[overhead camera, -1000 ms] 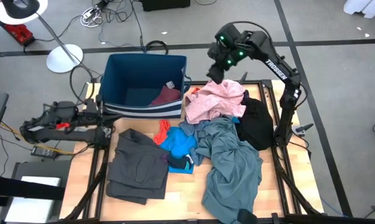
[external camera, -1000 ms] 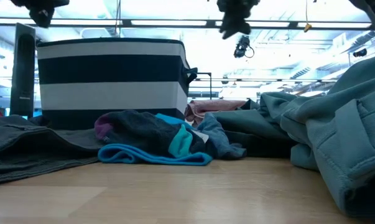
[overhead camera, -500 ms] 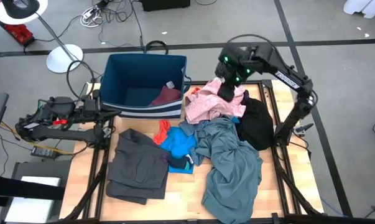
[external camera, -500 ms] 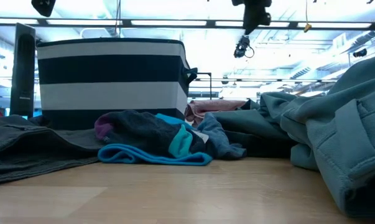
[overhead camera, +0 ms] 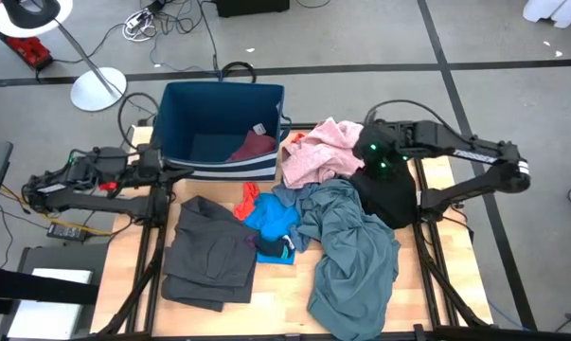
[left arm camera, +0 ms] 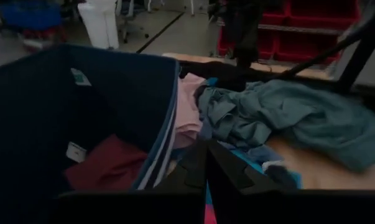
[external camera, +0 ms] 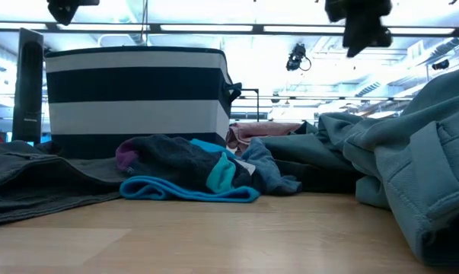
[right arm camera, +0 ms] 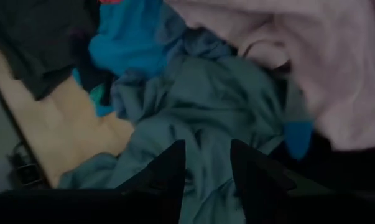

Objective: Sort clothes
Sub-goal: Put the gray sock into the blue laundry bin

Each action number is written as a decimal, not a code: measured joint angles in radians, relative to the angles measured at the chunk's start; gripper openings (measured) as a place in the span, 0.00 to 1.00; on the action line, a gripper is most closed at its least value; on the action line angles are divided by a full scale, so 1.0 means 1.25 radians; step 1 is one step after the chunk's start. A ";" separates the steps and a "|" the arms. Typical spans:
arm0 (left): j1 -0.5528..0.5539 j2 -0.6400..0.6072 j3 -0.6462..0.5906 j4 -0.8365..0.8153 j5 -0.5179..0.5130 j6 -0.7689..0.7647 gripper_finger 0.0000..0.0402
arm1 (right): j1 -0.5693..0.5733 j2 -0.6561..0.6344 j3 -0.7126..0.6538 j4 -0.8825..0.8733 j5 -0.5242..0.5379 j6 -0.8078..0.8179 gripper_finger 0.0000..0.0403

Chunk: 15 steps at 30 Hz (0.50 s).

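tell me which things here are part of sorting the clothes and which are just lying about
Part of the job:
pink garment
grey-blue garment
dark grey garment
bright blue garment
black garment
red-orange garment
maroon garment in the bin

Lying about:
desk lamp
cables on the floor

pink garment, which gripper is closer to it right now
Right. The right gripper hovers at the pink garment's edge, over the black garment, fingers open. The left gripper sits across the blue bin, beside its outer wall, fingers shut.
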 joint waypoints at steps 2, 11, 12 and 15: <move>0.000 0.026 0.026 -0.001 0.019 -0.046 0.04 | 0.029 -0.015 0.002 -0.001 -0.003 0.040 0.32; 0.000 0.139 0.164 -0.004 0.083 -0.130 0.04 | 0.164 -0.017 0.060 -0.137 0.084 0.145 0.32; 0.000 0.147 0.174 -0.004 0.083 -0.129 0.04 | 0.174 -0.017 0.060 -0.169 0.113 0.150 0.32; 0.000 0.170 0.189 -0.004 0.075 -0.111 0.04 | 0.186 -0.011 0.054 -0.213 0.197 0.150 0.32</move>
